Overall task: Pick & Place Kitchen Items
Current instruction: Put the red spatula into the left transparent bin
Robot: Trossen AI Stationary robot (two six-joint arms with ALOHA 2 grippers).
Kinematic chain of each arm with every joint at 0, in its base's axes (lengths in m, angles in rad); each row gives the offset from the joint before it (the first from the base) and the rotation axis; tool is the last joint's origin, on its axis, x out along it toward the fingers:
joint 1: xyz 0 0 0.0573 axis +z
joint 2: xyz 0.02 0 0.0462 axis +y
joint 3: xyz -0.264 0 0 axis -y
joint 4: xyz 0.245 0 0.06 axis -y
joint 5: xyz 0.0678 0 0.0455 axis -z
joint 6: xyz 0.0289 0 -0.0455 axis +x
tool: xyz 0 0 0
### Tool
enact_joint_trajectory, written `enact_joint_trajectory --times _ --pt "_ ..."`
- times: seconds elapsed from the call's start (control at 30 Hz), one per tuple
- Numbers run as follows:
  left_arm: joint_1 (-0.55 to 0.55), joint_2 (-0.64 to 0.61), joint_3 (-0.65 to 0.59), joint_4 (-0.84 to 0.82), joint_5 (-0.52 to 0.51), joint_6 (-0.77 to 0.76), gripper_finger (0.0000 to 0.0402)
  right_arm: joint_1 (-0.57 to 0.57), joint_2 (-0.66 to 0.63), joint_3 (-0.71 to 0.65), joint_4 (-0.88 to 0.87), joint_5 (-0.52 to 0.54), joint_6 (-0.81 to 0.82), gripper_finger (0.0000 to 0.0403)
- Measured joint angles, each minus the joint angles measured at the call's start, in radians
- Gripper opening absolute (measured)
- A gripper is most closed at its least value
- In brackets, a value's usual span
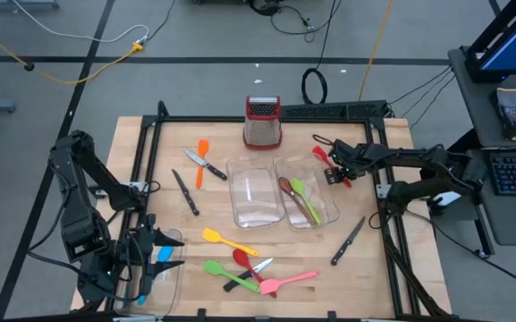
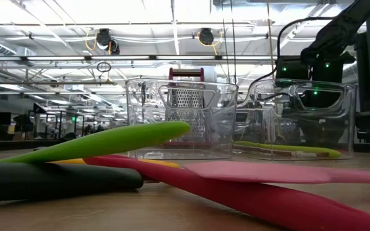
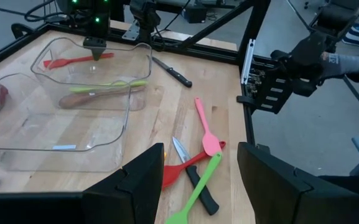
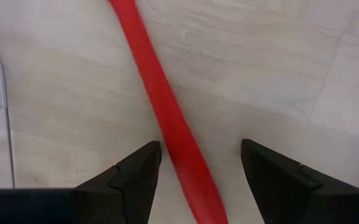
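Progress looks early: only a green spoon and a brown one lie in the right tray. Right end effector, wide, straddles the red spatula on the counter; left end effector waits wide.

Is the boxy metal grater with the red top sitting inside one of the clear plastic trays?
No, the boxy metal grater with the red top stands on the bare wooden table, behind the two clear plastic trays.
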Motion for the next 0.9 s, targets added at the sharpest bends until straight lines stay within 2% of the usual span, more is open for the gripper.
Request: enact_joint_trajectory --times 0.1,0.3,0.57,0.9 --pt "0.000 0.000 0.000 0.000 0.000 -0.001 0.0209 -0.004 0.001 -0.027 -0.005 0.012 0.033 0.0194" --pt "0.000 0.000 0.000 0.000 0.000 -0.019 0.0209 -0.005 -0.019 -0.089 -0.017 0.049 0.117 0.0125" --pt "0.000 0.000 0.000 -0.001 0.000 -0.012 0.0209 -0.006 -0.126 -0.148 -0.048 0.056 0.190 0.0037" --pt "0.000 0.000 0.000 -0.001 0.017 -0.012 0.0209 -0.006 -0.224 -0.206 -0.052 0.049 0.256 0.0028"
